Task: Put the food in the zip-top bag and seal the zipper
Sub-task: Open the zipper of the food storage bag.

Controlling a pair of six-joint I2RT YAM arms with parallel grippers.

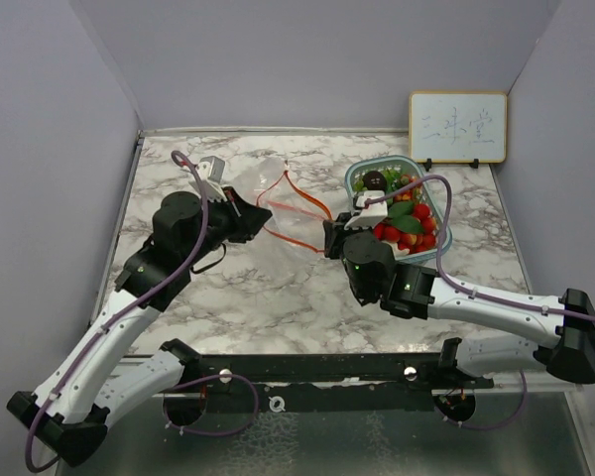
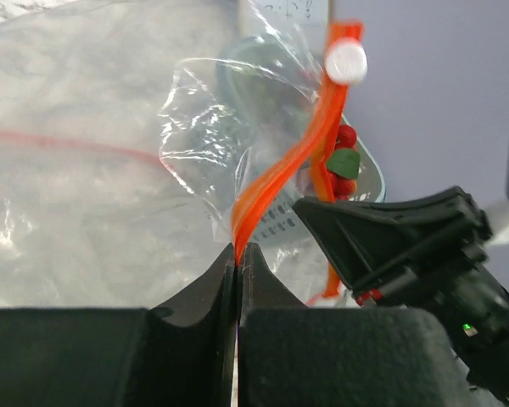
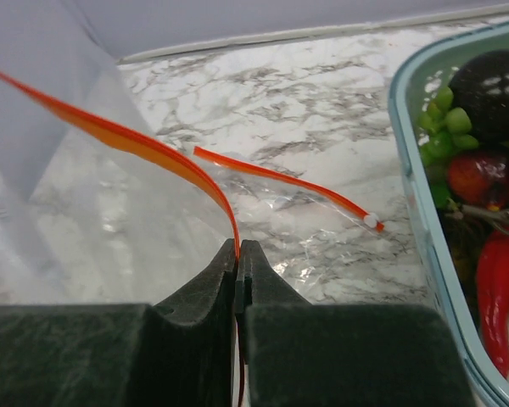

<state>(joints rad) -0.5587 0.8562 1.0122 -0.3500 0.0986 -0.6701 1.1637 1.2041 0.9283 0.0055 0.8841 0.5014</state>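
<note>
Our left gripper (image 2: 237,253) with jaws clamped on the thin orange-red zipper strip (image 2: 282,170) of the crinkly clear plastic bag (image 1: 270,177), our right gripper (image 3: 237,248) pinched shut on that strip too, small toy fruits and vegetables (image 1: 407,220) in the teal mesh basket (image 3: 407,161) beside the bag

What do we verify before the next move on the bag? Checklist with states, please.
1. left hand shut on zipper: ok.
2. right hand shut on zipper: ok.
3. zip-top bag mouth open, strips apart: ok.
4. food in bag: not ok, all that shows lies in the teal basket.
5. A hand free to pick food: not ok, both hold the bag.
6. Bag bottom resting flat on the table: cannot tell.
</note>
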